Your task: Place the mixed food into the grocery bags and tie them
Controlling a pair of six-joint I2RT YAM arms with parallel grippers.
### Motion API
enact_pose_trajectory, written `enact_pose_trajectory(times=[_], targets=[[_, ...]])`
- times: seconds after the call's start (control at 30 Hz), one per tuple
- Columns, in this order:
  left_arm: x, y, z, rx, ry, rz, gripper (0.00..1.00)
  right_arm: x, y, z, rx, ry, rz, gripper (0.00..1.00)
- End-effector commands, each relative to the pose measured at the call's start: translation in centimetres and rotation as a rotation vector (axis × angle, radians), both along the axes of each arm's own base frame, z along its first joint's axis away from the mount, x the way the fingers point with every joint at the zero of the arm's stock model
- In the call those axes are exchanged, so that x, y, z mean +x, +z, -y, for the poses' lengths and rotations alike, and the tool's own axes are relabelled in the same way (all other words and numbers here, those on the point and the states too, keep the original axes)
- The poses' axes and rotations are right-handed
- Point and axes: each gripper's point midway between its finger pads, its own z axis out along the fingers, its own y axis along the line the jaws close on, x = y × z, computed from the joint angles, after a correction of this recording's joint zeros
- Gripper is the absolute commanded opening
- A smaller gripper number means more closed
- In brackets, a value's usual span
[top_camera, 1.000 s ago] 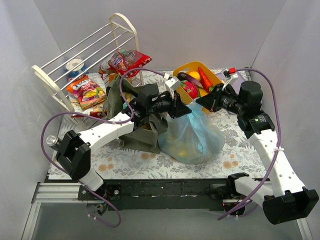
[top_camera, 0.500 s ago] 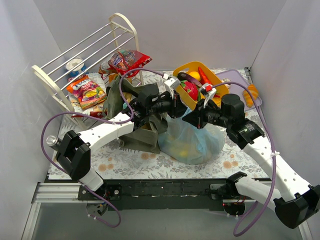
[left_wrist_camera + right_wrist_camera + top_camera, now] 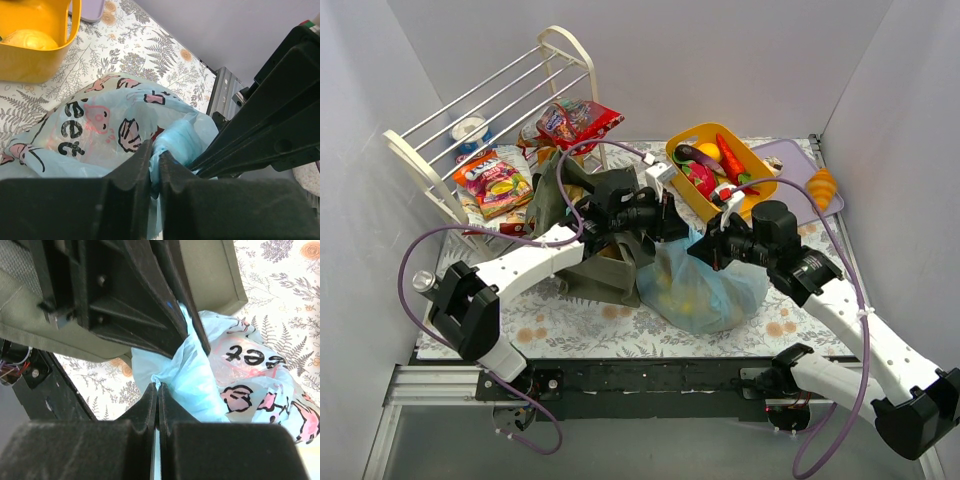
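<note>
I have my left hand clamped on a bunched fold of the thin light-blue cartoon-printed plastic bag; my right hand, just opposite, pinches another fold.

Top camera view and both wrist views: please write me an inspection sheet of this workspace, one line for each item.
Surface: fern-print cloth, largely covered.
Job's things: light-blue bag filled, on the cloth; olive tote beside it; snack packets on the white wire rack; toy vegetables in the yellow tub; orange toy on the purple tray.
Clutter: rack, tub, tray.
Grippers: left gripper and right gripper each shut on the bag's bunched top.
Cables: purple cables loop loosely along both arms.
Surroundings: plain grey walls.
</note>
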Motion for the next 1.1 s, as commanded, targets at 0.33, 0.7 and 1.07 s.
enact_pose_trajectory(times=[0.33, 0.7, 1.07], targets=[[-1.0, 4.4, -1.8, -0.072, -0.064, 0.065, 0.44, -1.7, -1.1, 0.4, -0.035, 0.048, -0.03, 0.01], [-1.0, 3.2, -0.2, -0.089, -0.143, 0.009, 0.55, -1.9, -0.9, 0.2, -0.027, 0.064, -0.019, 0.01], [-2.4, 2.3, 0.0, -0.089, -0.244, -0.033, 0.13, -1.6, -0.7, 0.2, -0.03, 0.062, -0.006, 0.01]])
